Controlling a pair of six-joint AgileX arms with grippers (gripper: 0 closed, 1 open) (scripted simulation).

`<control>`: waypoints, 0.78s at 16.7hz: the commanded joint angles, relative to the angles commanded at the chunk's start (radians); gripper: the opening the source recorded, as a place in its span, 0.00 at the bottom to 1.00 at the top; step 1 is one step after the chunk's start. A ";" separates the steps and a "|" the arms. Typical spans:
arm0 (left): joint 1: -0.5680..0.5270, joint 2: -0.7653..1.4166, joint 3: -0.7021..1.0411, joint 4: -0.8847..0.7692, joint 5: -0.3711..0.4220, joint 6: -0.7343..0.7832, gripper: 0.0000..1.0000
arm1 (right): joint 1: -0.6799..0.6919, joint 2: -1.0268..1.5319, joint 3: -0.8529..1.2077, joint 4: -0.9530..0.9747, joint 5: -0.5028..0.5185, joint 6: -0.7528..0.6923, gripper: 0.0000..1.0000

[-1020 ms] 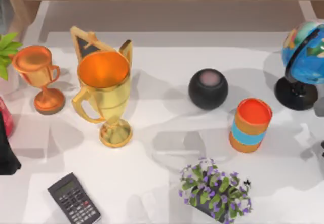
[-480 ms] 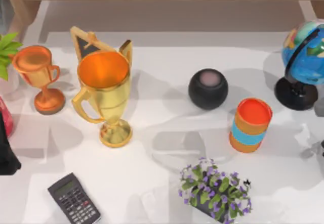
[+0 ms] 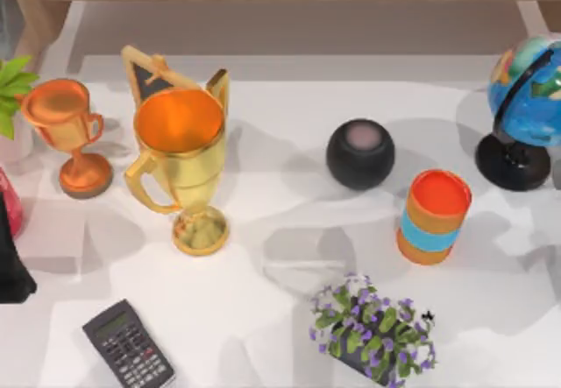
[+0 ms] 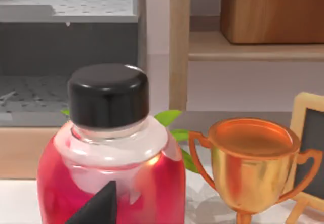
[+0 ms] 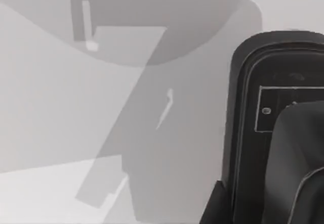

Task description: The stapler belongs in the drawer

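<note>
Leftward, left arm (image 3: 12, 257) at table edge, beside red bottle (image 4: 109, 183), small trophy (image 3: 66, 134) near.

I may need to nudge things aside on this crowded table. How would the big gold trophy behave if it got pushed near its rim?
The gold trophy would probably tip rather than slide: its wide cup sits high on a thin stem above a small round foot. Its looped handles look easy to snag. Falling, it might hit the smaller copper trophy standing beside it.

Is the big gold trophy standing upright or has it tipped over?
Upright. In the top view the gold trophy stands on its round base on the table, its orange-lined cup opening facing up.
</note>
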 joint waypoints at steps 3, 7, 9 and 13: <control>0.000 0.000 0.000 0.000 0.000 0.000 1.00 | 0.000 -0.011 0.010 -0.016 0.000 0.000 0.00; 0.000 0.000 0.000 0.000 0.000 0.000 1.00 | -0.004 -0.017 0.017 -0.022 0.000 0.000 0.00; 0.000 0.000 0.000 0.000 0.000 0.000 1.00 | -0.027 -0.060 0.066 -0.055 0.004 -0.001 0.00; 0.000 0.000 0.000 0.000 0.000 0.000 1.00 | -0.109 -0.130 0.291 -0.119 0.022 0.011 0.00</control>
